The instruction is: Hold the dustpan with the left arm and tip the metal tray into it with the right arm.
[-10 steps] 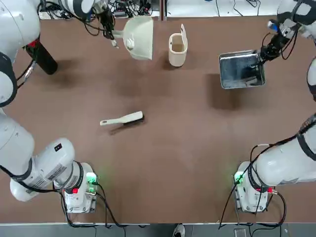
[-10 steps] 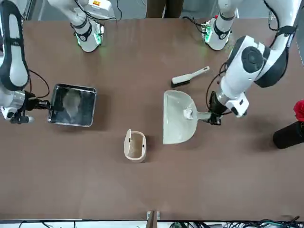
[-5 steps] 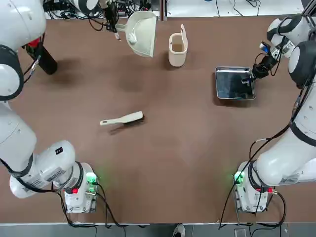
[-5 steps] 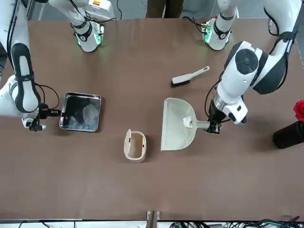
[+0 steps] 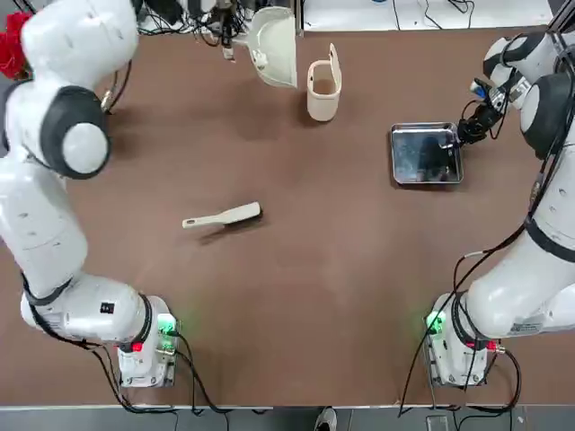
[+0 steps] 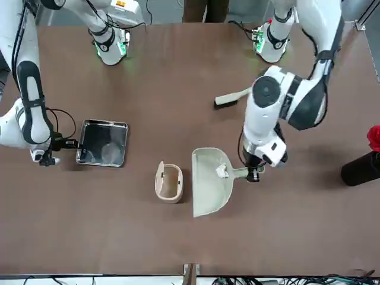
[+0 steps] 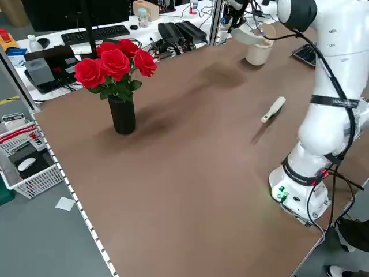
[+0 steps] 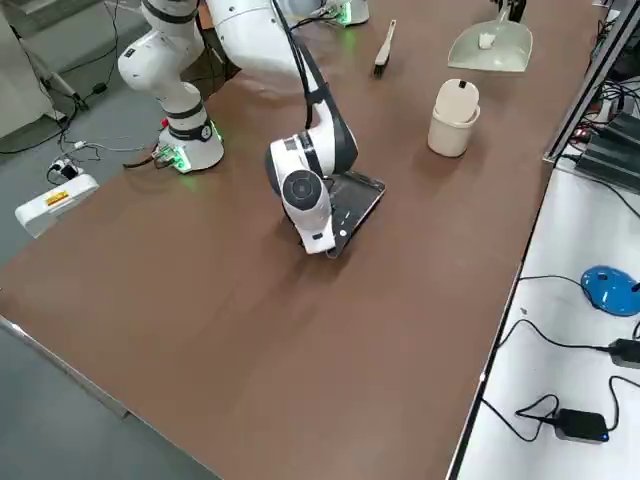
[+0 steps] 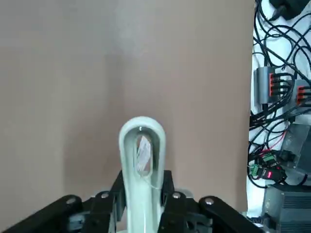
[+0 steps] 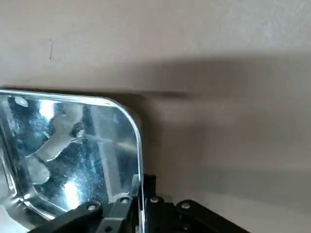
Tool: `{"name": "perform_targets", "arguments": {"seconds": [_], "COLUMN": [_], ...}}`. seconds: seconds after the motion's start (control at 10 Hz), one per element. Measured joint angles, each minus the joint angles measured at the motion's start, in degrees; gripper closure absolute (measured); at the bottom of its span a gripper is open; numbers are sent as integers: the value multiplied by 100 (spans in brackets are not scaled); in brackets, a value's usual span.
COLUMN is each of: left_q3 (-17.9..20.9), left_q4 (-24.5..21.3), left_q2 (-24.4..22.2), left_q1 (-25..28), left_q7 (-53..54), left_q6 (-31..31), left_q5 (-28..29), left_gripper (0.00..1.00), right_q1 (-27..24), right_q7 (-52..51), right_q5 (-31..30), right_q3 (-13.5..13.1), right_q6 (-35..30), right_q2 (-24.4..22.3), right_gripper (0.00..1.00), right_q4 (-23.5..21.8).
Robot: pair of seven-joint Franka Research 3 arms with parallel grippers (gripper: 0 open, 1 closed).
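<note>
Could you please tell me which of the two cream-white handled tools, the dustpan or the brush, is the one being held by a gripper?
The dustpan: the left gripper is shut on its handle, while the brush lies loose.

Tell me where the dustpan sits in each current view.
Top: the dustpan, upper middle, left of the lidded bin.
Front: centre, right of the bin.
Left side: top, right of middle, partly hidden, beside the bin.
Right side: top, right of middle, above the bin.
Left wrist: handle at bottom centre.
Right wrist: not in it.
Shared landmark: the bin, in all but the wrist views.
</note>
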Motion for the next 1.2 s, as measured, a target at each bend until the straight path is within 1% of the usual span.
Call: {"name": "perform_targets", "arguments": {"seconds": [0.1,0.3,0.4,0.5,0.7,0.8,0.9,1.0,1.1,1.2], "left_q3": [146,271,415,636,1069,1152,1176,1177,1176,1180], "left_q4": [190,401,450,470,491,517,554,597,618,620], "left_q2": [74,90,91,91,92,91,89,87,87,88], "left_q1": [-203,-282,-379,-594,-1167,-1319,-1384,-1438,-1528,-1641], "left_q7": [-138,-246,-317,-427,-678,-758,-927,-1168,-1416,-1552], "left_q6": [-1,-3,-3,-3,55,159,271,321,330,330], "left_q5": [0,92,300,541,875,1041,1345,1743,2148,2352], "left_gripper": [68,68,68,68,68,68,68,68,68,68], "right_q1": [1,2,5,11,22,41,93,142,160,176], "right_q7": [-22,-33,-37,-37,-47,-67,-77,-3,214,583], "right_q5": [12,17,20,29,37,30,-86,-291,-602,-973], "right_q3": [0,1,2,4,1,-33,-135,-236,-280,-282], "right_q6": [2,2,-2,-19,-64,-161,-354,-567,-778,-996], "right_q2": [44,57,57,57,46,-11,-165,-417,-734,-1050], "right_gripper": [93,92,90,83,53,37,22,7,0,0], "right_q4": [4,10,19,37,99,167,296,437,570,702]}}
